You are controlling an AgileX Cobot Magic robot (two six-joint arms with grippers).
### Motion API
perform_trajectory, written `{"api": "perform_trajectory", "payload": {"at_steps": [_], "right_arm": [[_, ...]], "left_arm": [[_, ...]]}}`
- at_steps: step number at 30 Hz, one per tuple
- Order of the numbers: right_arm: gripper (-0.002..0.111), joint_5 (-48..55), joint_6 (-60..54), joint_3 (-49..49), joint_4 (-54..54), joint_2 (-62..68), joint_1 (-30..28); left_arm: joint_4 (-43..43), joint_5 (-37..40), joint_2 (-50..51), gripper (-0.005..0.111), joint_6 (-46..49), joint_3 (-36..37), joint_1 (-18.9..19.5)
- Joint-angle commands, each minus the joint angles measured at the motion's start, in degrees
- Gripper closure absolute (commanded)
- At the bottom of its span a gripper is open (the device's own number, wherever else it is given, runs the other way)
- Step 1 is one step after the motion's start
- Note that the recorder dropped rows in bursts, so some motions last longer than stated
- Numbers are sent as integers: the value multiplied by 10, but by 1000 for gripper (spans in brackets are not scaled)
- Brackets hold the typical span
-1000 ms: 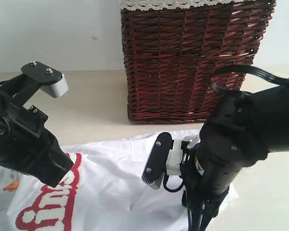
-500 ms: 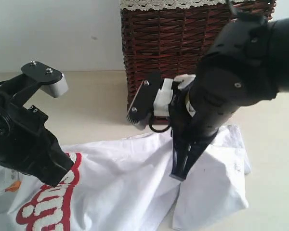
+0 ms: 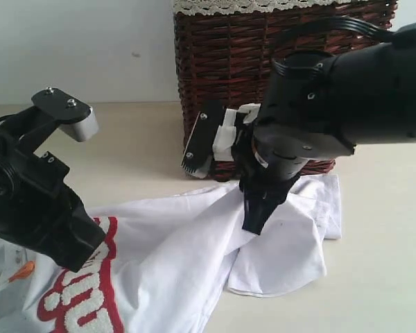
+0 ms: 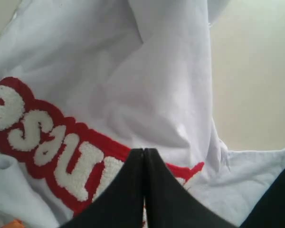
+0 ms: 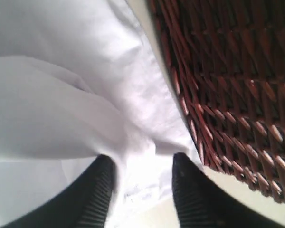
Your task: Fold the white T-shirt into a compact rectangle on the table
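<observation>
Right tool (image 5: 143, 160): released, fingers parted over a rumpled edge of the white T-shirt (image 3: 173, 257), just beside the base of the wicker basket (image 3: 229, 76). Left tool (image 4: 143, 153): clenched, tips pressed together over the shirt's red-outlined lettering (image 4: 69, 164). The shirt lies spread and creased on the cream worktop (image 3: 381, 270), in front of the basket.
</observation>
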Motion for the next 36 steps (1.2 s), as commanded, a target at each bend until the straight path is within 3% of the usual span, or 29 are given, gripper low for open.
{"api": "perform_trajectory", "payload": {"at_steps": [1, 7, 11, 13, 17, 23, 30, 36], "right_arm": [[57, 88, 72, -26, -17, -33, 0], [64, 137, 59, -21, 132, -104, 0], [93, 86, -108, 43, 314, -146, 0], [108, 33, -169, 87, 353, -145, 0], [108, -12, -144, 127, 346, -84, 0], [108, -43, -132, 99, 348, 32, 0], [108, -153, -116, 72, 348, 97, 0], [108, -88, -115, 72, 348, 139, 0]], "left_arm": [[-4, -2, -5, 107, 1, 1, -2], [-12, 0, -5, 107, 1, 1, -2], [-20, 2, -5, 107, 1, 1, -2], [-26, 2, -5, 107, 1, 1, -2], [-26, 2, -5, 107, 3, 1, -2], [-18, -1, -5, 107, 4, 1, -2], [-14, -2, -5, 107, 4, 1, -2], [-14, -5, -5, 107, 4, 1, -2]]}}
